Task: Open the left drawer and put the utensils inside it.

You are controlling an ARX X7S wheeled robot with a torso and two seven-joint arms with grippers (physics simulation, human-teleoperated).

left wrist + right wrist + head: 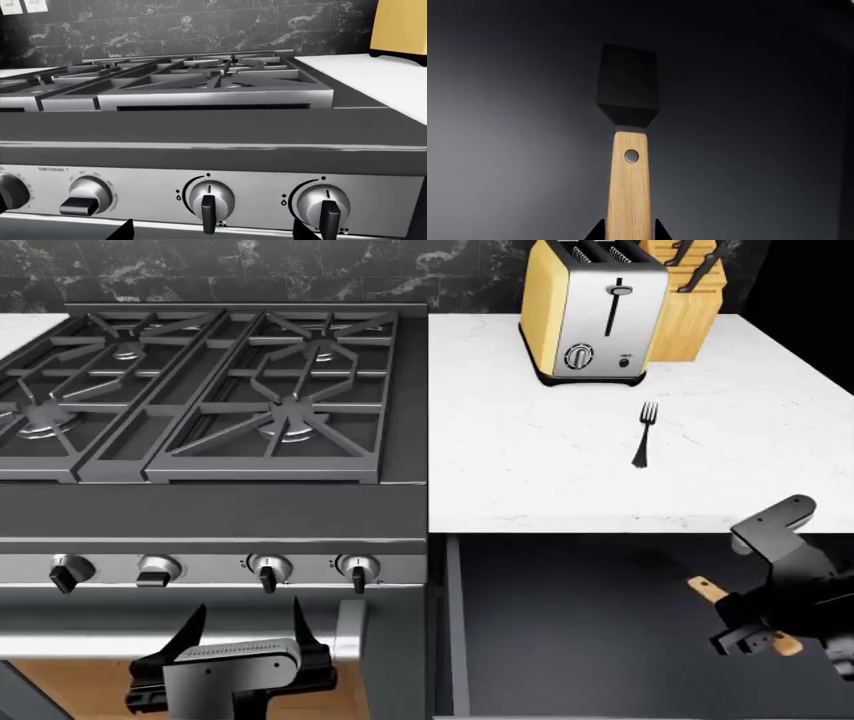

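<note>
Head view, right gripper (758, 630): jaws clamped on the spatula (628, 150) by its wooden handle, over the pulled-out drawer (587, 620).
Left gripper (247, 625): jaws spread wide, holding nothing, before the stove knobs (208, 197).
Fork (646, 433): on the white counter (534, 470), near the toaster (591, 310).

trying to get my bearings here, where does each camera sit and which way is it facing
Head view: on the robot's head, looking forward and down over the stove, the white counter with the fork, and the open drawer; both arms show, the left pincer low before the stove.
Left wrist view: by the left pincer, facing the stove's knobs and burners; only dark fingertips show.
Right wrist view: by the right pincer, looking down into the drawer along the spatula it holds.
Shared: head and left wrist views both show the stove and toaster.
</note>
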